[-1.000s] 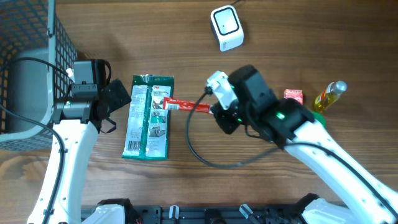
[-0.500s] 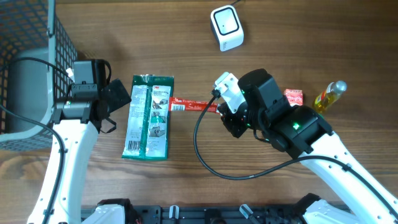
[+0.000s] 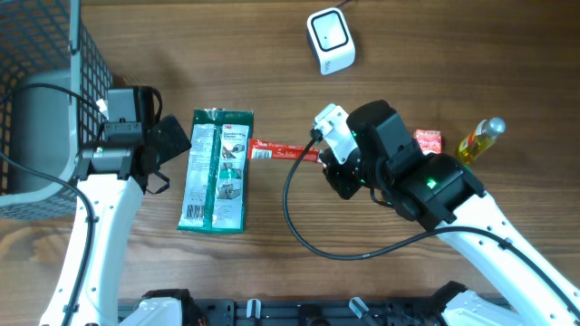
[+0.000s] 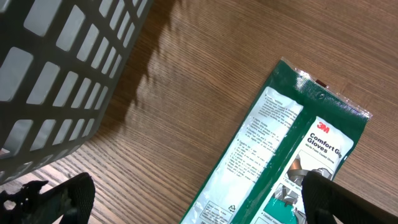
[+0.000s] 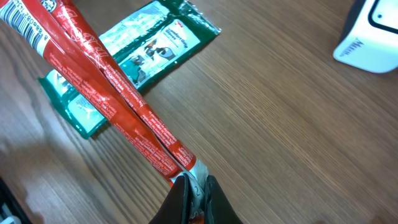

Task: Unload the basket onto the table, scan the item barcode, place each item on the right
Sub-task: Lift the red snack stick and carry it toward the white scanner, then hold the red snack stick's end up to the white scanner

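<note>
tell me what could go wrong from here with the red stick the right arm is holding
1. The right jaws pinch only the end seal of the red stick pack, so it may slip or droop.
2. Its barcode sits at the far tip, hard to aim at the scanner.

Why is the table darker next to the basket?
Left wrist view: the basket throws its shadow on the table, with a bumpy edge from its grid. Right wrist view: the red stick is sharp, its barcode lines clear.
</note>
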Controlling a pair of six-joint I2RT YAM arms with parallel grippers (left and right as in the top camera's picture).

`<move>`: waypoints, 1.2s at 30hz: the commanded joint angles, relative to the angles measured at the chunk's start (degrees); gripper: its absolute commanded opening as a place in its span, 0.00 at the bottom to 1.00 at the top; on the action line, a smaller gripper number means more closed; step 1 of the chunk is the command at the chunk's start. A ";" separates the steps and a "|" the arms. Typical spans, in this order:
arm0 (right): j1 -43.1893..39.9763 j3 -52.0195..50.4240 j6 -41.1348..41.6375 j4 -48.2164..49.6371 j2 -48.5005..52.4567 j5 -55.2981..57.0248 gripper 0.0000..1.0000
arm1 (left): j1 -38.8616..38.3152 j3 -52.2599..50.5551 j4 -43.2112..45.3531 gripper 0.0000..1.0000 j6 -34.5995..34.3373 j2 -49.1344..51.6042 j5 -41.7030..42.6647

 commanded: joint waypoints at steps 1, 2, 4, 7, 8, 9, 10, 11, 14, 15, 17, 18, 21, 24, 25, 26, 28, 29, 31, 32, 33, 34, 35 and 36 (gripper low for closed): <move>-0.22 0.33 2.84 0.15 -0.37 3.98 0.04 | 0.22 0.52 0.13 1.00 -0.55 0.07 -0.74; -0.22 0.33 2.82 0.24 -0.35 3.98 0.04 | 0.22 0.52 0.13 1.00 -0.55 0.07 -0.74; -0.22 0.33 2.80 0.26 -0.35 4.00 0.04 | 0.22 0.52 0.13 1.00 -0.55 0.07 -0.72; -0.22 0.33 1.03 0.26 -0.20 4.00 0.04 | 0.22 0.52 0.13 1.00 -0.55 0.07 -0.72; -0.22 0.33 1.05 0.24 -0.17 4.00 0.04 | 0.22 0.52 0.13 1.00 -0.55 0.07 -0.72; -0.22 0.33 1.07 0.28 -0.15 3.98 0.04 | 0.22 0.52 0.13 1.00 -0.55 0.07 -0.74; -0.22 0.33 1.07 0.33 -0.13 4.00 0.05 | 0.22 0.55 0.13 1.00 -0.55 0.07 -0.72; -0.22 0.33 1.09 0.39 -0.13 4.00 0.04 | 0.22 0.52 0.13 1.00 -0.55 0.07 -0.74; -0.22 0.33 1.09 0.37 -0.13 3.98 0.04 | 0.22 0.52 0.13 1.00 -0.55 0.07 -0.74; -0.22 0.33 1.11 0.39 -0.13 3.98 0.04 | 0.22 0.52 0.13 1.00 -0.55 0.07 -0.74; -0.22 0.33 1.07 0.39 -0.13 4.00 0.05 | 0.22 0.52 0.13 1.00 -0.55 0.07 -0.74; -0.22 0.33 0.98 0.46 -0.13 4.00 0.04 | 0.22 0.52 0.13 1.00 -0.55 0.07 -0.74; -0.22 0.33 -0.52 0.46 -0.09 3.98 0.04 | 0.22 0.52 0.13 1.00 -0.55 0.07 -0.72; -0.22 0.33 -0.33 0.42 0.07 4.07 0.04 | 0.22 0.52 0.13 1.00 -0.55 0.07 -0.74; -0.28 0.33 -0.07 0.61 0.33 5.14 0.04 | 0.22 0.52 0.13 1.00 -0.55 0.07 -0.72; -0.55 0.42 0.11 1.05 0.68 6.67 0.04 | 0.22 0.52 0.13 1.00 -0.55 0.07 -0.72; -1.95 1.86 1.05 1.11 1.64 8.04 0.04 | 0.22 0.52 0.13 1.00 -0.55 0.07 -0.72; -4.04 5.46 1.57 0.00 3.32 7.37 0.04 | 0.22 0.52 0.13 1.00 -0.55 0.07 -0.74; -6.91 11.91 0.59 -3.50 6.29 7.17 0.04 | 0.22 0.52 0.13 1.00 -0.55 0.07 -0.74; -8.20 15.47 -1.66 -5.25 8.20 7.37 0.04 | 0.22 0.52 0.13 1.00 -0.55 0.07 -0.74; -9.05 18.62 -4.31 -6.19 10.38 9.01 0.04 | 0.22 0.52 0.13 1.00 -0.55 0.07 -0.74; -9.35 20.46 -5.79 -6.19 12.07 11.96 0.04 | 0.22 0.52 0.13 1.00 -0.55 0.07 -0.74; -9.40 21.84 -8.50 -5.25 14.05 16.26 0.04 | 0.22 0.55 0.13 1.00 -0.55 0.07 -0.74; -9.38 22.08 -11.52 -3.23 15.69 20.83 0.04 | 0.22 0.52 0.13 1.00 -0.55 0.07 -0.74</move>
